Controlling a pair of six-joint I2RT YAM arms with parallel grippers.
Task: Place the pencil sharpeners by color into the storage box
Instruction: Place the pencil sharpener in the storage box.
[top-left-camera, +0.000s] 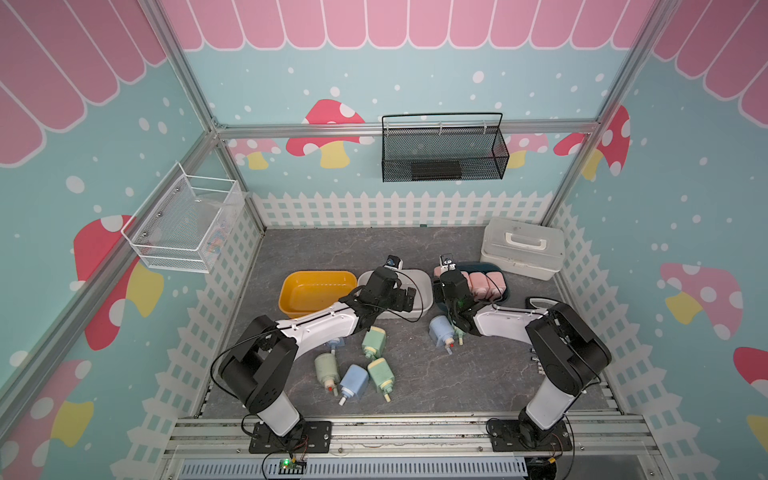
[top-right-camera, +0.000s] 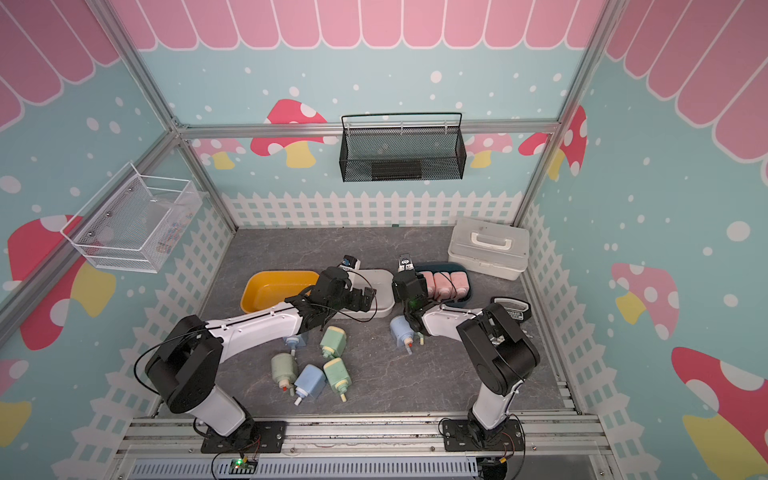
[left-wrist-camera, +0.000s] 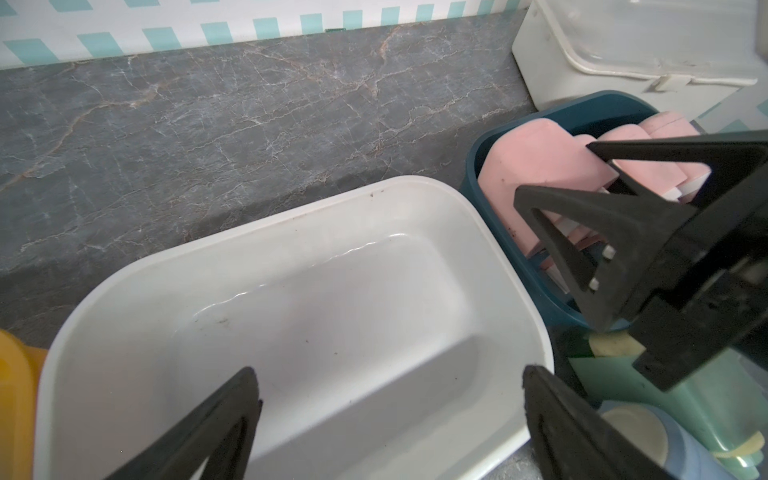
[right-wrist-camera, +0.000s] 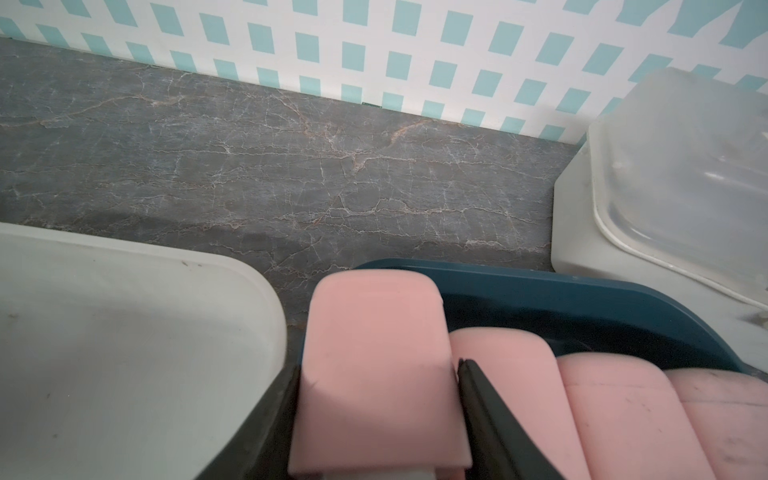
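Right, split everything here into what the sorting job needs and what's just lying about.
Job: pink sharpener in the right hand; pink sharpeners in the dark blue bin; loose green sharpeners; loose blue sharpeners; yellow bin; white bin.
Lying about: lidded white case; black mesh basket; white mesh basket.

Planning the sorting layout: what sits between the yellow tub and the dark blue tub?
A white tub sits there, as both top views show.

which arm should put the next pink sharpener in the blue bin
Right: its jaws hold a pink sharpener at the blue bin, beside three pink ones. The left jaws hang open and empty over the white bin.
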